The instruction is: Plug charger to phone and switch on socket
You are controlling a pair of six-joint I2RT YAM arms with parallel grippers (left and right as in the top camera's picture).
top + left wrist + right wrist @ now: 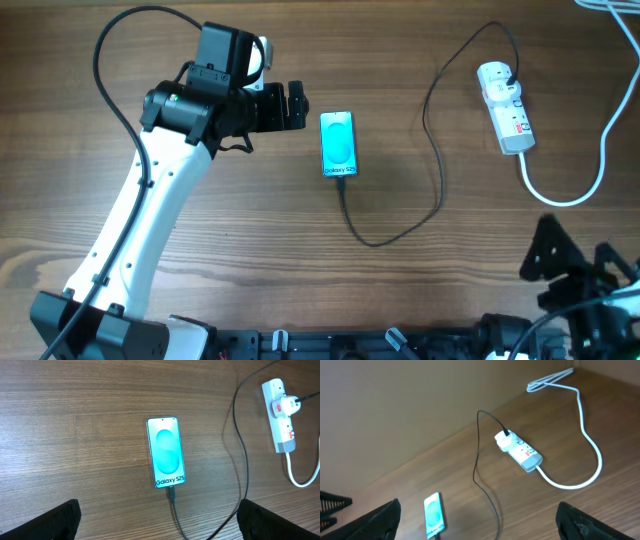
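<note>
The phone (338,144) lies flat on the table with its cyan screen up; it also shows in the left wrist view (165,453) and the right wrist view (433,515). The black charger cable (437,150) runs from the phone's near end, where its connector (171,493) sits in the port, round to the plug in the white socket strip (505,120). The strip also shows in the left wrist view (280,415) and the right wrist view (518,451). My left gripper (296,106) is open and empty, left of the phone. My right gripper (575,265) is open and empty at the near right.
The strip's thick white cord (585,185) loops near the right edge and runs off the far right corner. A brown wall (395,405) stands behind the table in the right wrist view.
</note>
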